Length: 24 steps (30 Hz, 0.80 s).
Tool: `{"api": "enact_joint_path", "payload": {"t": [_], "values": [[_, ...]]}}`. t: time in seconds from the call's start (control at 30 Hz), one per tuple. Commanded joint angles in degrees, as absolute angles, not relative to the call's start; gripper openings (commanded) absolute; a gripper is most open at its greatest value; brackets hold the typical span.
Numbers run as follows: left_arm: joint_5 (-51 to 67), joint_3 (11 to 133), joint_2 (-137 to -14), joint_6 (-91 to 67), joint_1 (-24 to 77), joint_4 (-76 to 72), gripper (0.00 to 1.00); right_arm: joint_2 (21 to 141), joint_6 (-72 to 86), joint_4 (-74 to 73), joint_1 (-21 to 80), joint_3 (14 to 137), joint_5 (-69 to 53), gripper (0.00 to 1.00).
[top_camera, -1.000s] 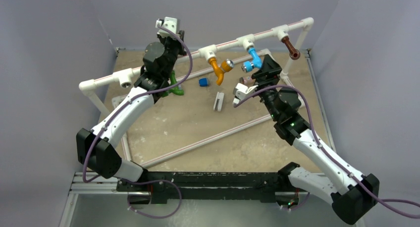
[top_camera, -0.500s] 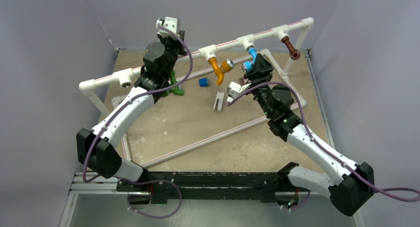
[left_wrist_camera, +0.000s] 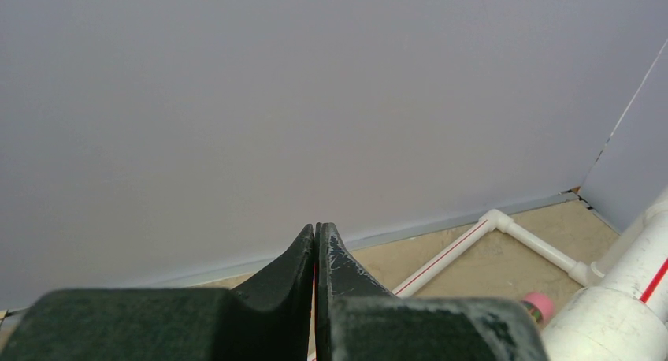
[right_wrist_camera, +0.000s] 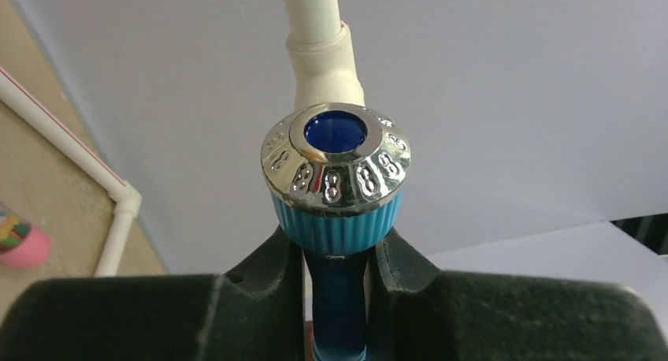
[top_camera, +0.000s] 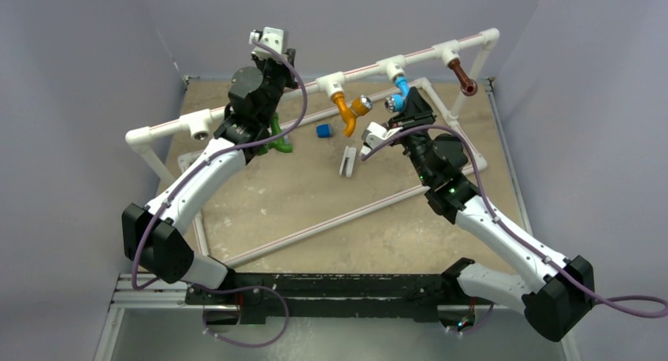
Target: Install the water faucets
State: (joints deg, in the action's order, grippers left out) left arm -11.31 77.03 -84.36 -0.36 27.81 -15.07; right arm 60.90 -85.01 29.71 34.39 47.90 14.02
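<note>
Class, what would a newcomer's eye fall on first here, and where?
The blue faucet, chrome-capped, fills the right wrist view, its stem pinched by the right hand. From above, it hangs on the white pipe rail between the orange faucet and brown faucet; the green faucet hangs left of the orange one.

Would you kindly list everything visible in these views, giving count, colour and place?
Blue faucet: one, blue with silver knob, on the raised rail.
Orange faucet: one, orange with silver knob, on the rail left of the blue.
Brown faucet: one, brown, near the rail's right end.
Green faucet: one, green, below the rail, partly hidden.
Blue cube: one, on the table.
White piece: one, mid-table.
Pink-capped object: one, on the table.
Pipe frame: one, white, red-striped.
Table: one, tan.
Left arm: jaws shut, empty.
Right arm: jaws closed on the blue faucet's stem.
</note>
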Motion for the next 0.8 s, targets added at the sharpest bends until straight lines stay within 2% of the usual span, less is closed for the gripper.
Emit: {"api": "enact_joint_path", "payload": {"t": [0.0,0.17,0.27,0.77], "values": [[-7.6,71.5,-90.6,2.9,29.8,5.5,0.0,59.1,-73.3,32.5,34.8,48.0,15.4,0.0],[-7.6,71.5,-90.6,3.0,29.9,5.5,0.0,57.6,-54.7,33.2,35.5,47.3,10.9,0.0],[-7.7,71.5,-90.7,3.0,29.9,5.4,0.0,57.4,-38.0,35.2,35.7,47.9,8.4,0.0],[-8.3,71.2,-90.6,3.4,30.0,5.2,0.0,61.3,33.7,36.0,35.6,51.4,11.7,0.0]]}}
